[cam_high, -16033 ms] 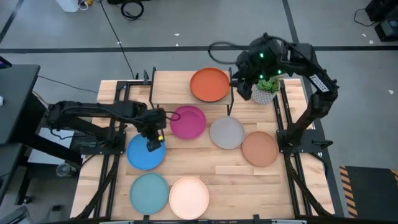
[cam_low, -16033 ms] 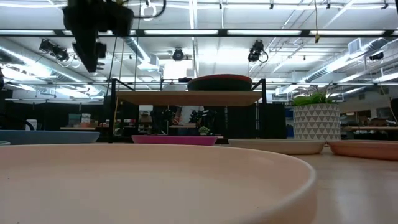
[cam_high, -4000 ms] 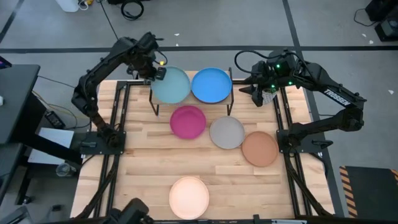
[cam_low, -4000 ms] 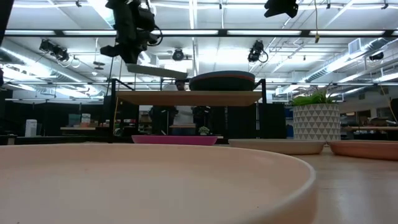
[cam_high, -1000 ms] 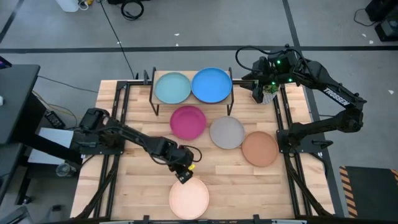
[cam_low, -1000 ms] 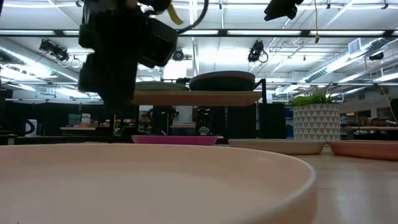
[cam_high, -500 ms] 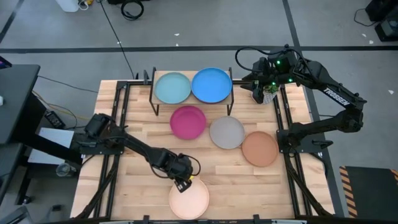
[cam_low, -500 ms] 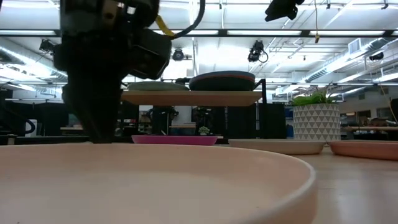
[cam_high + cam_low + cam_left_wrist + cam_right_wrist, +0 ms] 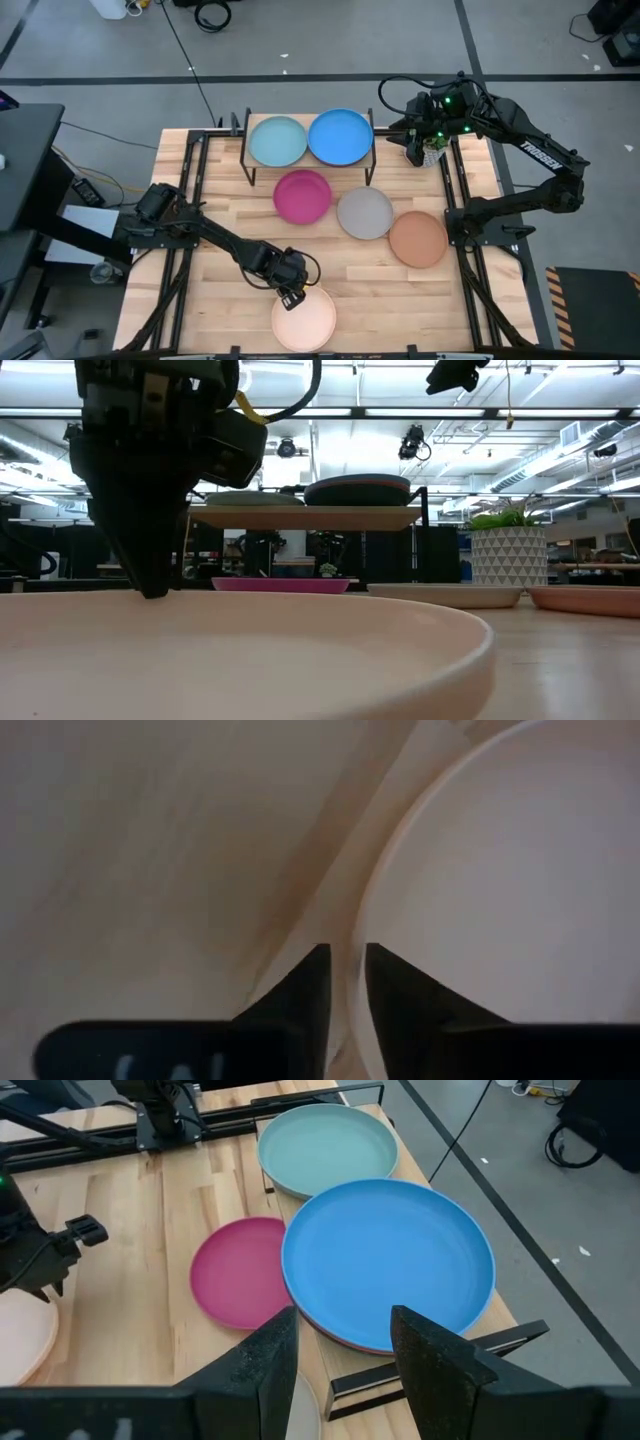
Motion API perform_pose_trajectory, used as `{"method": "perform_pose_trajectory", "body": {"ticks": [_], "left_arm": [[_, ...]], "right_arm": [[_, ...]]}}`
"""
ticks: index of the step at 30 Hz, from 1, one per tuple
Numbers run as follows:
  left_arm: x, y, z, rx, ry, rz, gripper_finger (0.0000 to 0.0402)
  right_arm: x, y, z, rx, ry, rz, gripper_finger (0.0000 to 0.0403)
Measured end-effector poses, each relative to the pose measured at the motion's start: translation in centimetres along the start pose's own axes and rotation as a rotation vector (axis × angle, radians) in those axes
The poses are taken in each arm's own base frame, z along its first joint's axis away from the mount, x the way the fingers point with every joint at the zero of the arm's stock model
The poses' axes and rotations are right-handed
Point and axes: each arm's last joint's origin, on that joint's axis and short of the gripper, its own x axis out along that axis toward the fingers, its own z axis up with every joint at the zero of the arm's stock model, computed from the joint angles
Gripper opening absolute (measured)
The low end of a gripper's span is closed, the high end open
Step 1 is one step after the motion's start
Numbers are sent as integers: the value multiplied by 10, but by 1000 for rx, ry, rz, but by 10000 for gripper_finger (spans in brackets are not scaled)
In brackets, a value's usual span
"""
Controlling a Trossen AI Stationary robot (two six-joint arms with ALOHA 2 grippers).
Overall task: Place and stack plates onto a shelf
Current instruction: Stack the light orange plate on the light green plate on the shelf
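Cream-white plate (image 9: pixel 304 318) lies at the counter's near edge with your left claw (image 9: pixel 293 296) straddling its far-left rim, fingers narrowly apart, so closing shallow could let it slip or tip, while the right claw (image 9: pixel 340 1350) waits open beside the shelf (image 9: pixel 245 148).

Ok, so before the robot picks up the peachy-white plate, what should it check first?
1. Left gripper is at the cream-white plate: ok, it sits at the plate's rim.
2. Fingers straddle the rim: ok in the left wrist view, one on each side.
3. Fingers closed on the plate: not ok, a gap shows between them.
4. Room on the shelf: ok, the stacks under the teal plate and the blue plate can take another.
5. Right gripper out of the way: ok, it hovers by the shelf's right end.
6. Plate free of the magenta plate: ok, they lie apart.
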Motion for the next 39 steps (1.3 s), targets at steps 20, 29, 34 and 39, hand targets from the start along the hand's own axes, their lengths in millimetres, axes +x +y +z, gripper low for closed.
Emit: {"method": "perform_pose_trajectory", "body": {"ticks": [20, 29, 34, 39], "left_arm": [[16, -2, 1, -12, 23, -34, 88], [17, -1, 4, -25, 78, -73, 15], [-1, 5, 11, -17, 123, -97, 14], [-53, 33, 35, -34, 37, -43, 14]], "right_arm": [[0, 0, 0, -19, 1, 0, 168], [0, -3, -1, -16, 6, -7, 168], [0, -3, -1, -13, 2, 4, 168], [0, -4, -1, -13, 0, 2, 168]]}}
